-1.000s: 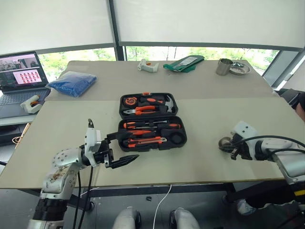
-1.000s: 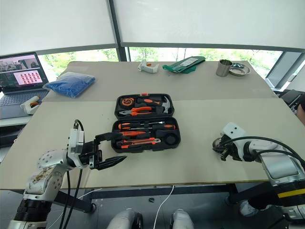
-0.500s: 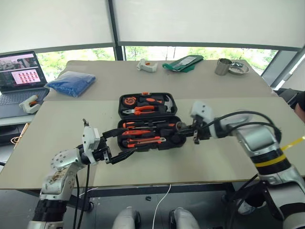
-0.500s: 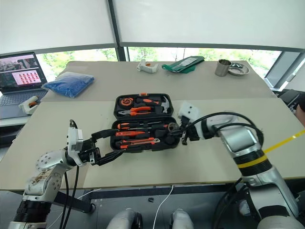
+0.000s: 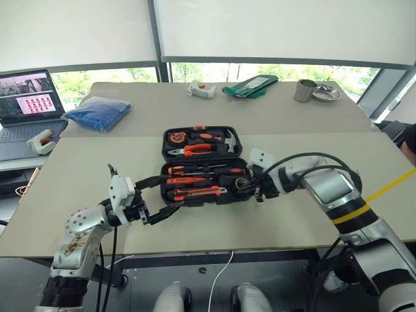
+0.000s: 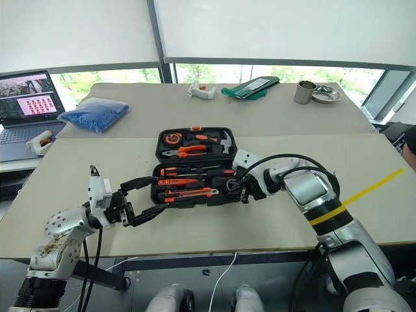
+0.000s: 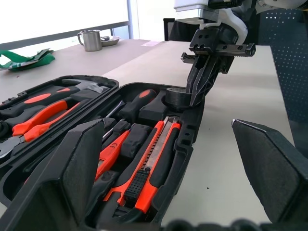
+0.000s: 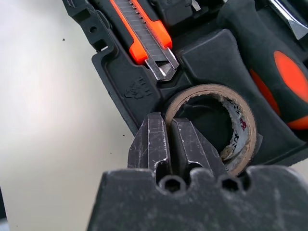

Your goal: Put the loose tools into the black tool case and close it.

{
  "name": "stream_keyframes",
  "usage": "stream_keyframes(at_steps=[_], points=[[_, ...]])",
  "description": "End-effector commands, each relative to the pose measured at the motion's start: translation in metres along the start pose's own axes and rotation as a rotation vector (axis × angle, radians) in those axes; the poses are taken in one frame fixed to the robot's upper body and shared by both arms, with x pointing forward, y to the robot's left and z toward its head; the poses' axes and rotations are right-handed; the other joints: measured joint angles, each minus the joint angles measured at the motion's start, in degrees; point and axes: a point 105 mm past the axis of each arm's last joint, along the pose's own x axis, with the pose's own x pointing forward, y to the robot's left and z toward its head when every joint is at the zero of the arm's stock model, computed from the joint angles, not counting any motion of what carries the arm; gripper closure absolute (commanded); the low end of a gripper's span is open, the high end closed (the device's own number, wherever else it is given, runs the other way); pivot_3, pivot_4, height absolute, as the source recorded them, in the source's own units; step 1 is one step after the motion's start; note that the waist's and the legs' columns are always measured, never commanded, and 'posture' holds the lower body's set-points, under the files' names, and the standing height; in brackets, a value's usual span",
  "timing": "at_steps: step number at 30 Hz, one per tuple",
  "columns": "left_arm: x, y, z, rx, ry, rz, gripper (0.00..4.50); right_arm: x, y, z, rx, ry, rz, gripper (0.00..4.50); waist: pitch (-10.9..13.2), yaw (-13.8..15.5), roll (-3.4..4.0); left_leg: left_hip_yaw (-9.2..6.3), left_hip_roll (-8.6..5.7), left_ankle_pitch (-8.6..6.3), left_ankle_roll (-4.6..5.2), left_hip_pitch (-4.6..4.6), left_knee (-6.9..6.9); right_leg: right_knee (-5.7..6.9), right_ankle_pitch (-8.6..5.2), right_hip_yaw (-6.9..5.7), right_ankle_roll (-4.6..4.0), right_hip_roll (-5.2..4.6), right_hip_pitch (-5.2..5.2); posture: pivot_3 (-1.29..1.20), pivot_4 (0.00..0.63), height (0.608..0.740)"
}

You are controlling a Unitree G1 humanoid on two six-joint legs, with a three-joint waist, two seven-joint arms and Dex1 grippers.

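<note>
The black tool case (image 5: pixel 238 146) lies open mid-table. Its far half holds pliers, a hammer and a tape measure. Its near half holds the screwdrivers and the utility knife (image 5: pixel 198 191). The small grey tape roll (image 8: pixel 240 120) sits in the round slot at the near half's right corner. My right gripper (image 5: pixel 257 192) points down onto the roll, shut on its wall, one finger inside the ring and one outside. My left gripper (image 5: pixel 172 193) is level at the case's front-left corner, open wide and holding nothing. The left wrist view looks over the near half toward the roll (image 7: pixel 175 98).
A laptop (image 5: pixel 29 97) and a white object (image 5: pixel 42 142) are at the far left. A blue bag (image 5: pixel 99 112) lies behind the case on the left. Along the far edge are a white device (image 5: pixel 201 90), a green item (image 5: pixel 250 85), a metal mug (image 5: pixel 305 91) and a dish (image 5: pixel 327 94).
My right gripper carried the tape roll leftward from the table's right side to the case's right front corner, where the roll now rests in its slot. The left gripper has stayed put.
</note>
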Motion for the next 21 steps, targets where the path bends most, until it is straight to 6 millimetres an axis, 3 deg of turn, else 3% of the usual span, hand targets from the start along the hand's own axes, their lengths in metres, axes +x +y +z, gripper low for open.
stream_keyframes(at_steps=[1,4,7,10,11,14,17,19,21], points=[[-0.003,0.010,0.009,0.044,-0.013,0.050,0.00,-0.005,0.001,0.015,-0.032,-0.067,0.021,2.71,0.00,-0.02,0.00,0.00,0.00,0.00,0.00,0.00,0.00,0.00,0.00,0.00,0.00,0.00,0.00,0.00,0.150,0.740],[-0.006,0.016,0.008,0.049,0.003,0.069,0.00,-0.021,0.003,0.028,-0.035,-0.165,0.062,1.63,0.00,-0.05,0.00,0.01,0.00,0.00,0.00,-0.01,-0.01,0.01,0.00,0.00,0.00,0.01,-0.01,0.00,0.150,0.740],[-0.015,0.036,0.008,0.032,0.015,0.181,0.00,-0.044,-0.001,0.034,-0.030,-0.261,0.060,1.63,0.01,0.06,0.00,0.01,0.00,0.00,0.00,-0.01,0.00,0.01,0.00,-0.01,0.01,0.01,0.00,0.00,0.150,0.740],[-0.030,0.068,0.003,-0.035,0.042,0.387,0.00,-0.064,-0.033,0.022,0.026,-0.283,-0.129,1.63,0.01,0.16,-0.02,-0.01,-0.01,0.00,0.00,-0.02,0.01,-0.01,0.01,-0.01,0.02,0.01,0.02,0.00,0.150,0.740],[-0.033,0.075,0.000,-0.050,0.060,0.439,0.50,-0.068,-0.045,0.016,0.051,-0.282,-0.213,2.17,0.02,0.13,-0.03,-0.02,-0.01,0.00,0.00,-0.01,0.01,-0.01,0.01,-0.02,0.03,0.01,0.03,0.00,0.150,0.740],[-0.037,0.099,-0.011,-0.063,0.131,0.591,1.48,-0.070,-0.079,0.002,0.067,-0.256,-0.452,3.08,0.03,-0.02,-0.04,0.02,-0.02,0.01,-0.01,0.05,0.00,-0.01,0.02,0.00,0.05,0.01,0.07,0.00,0.150,0.740],[-0.033,0.112,-0.024,-0.086,0.213,0.673,2.48,-0.058,-0.093,-0.005,0.025,-0.198,-0.540,4.10,0.04,-0.27,-0.06,0.05,-0.03,0.06,-0.08,0.03,-0.02,0.06,0.02,0.01,0.05,0.05,0.00,0.00,0.150,0.740],[-0.021,0.115,-0.031,-0.098,0.255,0.654,3.15,-0.046,-0.100,-0.008,0.002,-0.169,-0.564,4.50,0.04,-0.67,-0.06,0.08,-0.04,0.09,-0.13,0.03,-0.05,0.11,0.03,0.02,0.05,0.06,-0.02,0.00,0.150,0.740],[-0.006,0.117,-0.033,-0.112,0.264,0.621,3.82,-0.036,-0.106,-0.007,-0.032,-0.162,-0.575,4.50,0.04,-1.05,-0.06,0.11,-0.08,0.12,-0.18,0.02,-0.06,0.10,0.03,0.03,0.06,0.10,-0.04,0.00,0.150,0.740]])
